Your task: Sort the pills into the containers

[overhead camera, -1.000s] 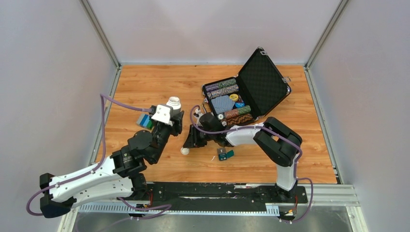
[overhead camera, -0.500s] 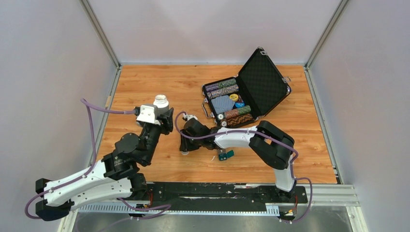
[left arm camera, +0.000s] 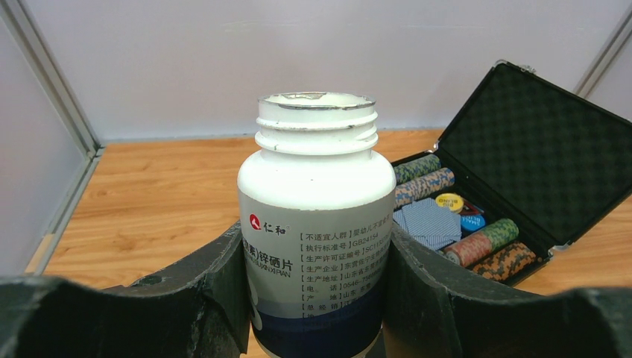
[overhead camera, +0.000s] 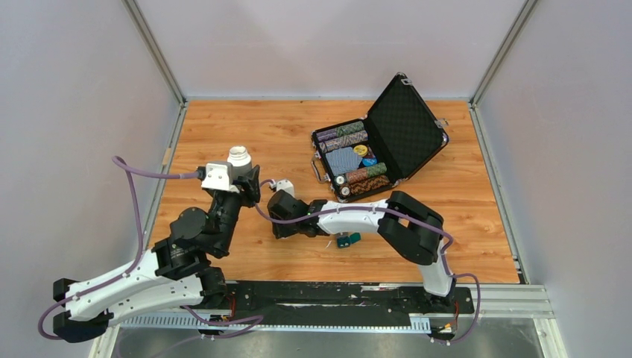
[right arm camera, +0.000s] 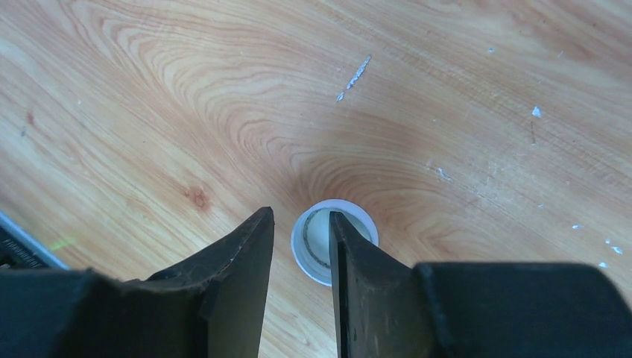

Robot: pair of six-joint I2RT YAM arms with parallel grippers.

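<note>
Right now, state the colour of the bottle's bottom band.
Navy blue on the bottle; left wrist view.

I count one white bottle [left arm camera: 316, 224], one loose white cap [right arm camera: 314, 240], one small teal box [overhead camera: 347, 239] and one open black case [overhead camera: 406, 127]. Inside the case I make out four rolls of chips [overhead camera: 342, 137], two blue decks of cards [overhead camera: 343, 159], one yellow disc [left arm camera: 449, 201] and one blue disc [left arm camera: 471, 221]. Of my own there are two claws, the left claw [overhead camera: 247, 179] and the right claw [right arm camera: 299, 224].
</note>
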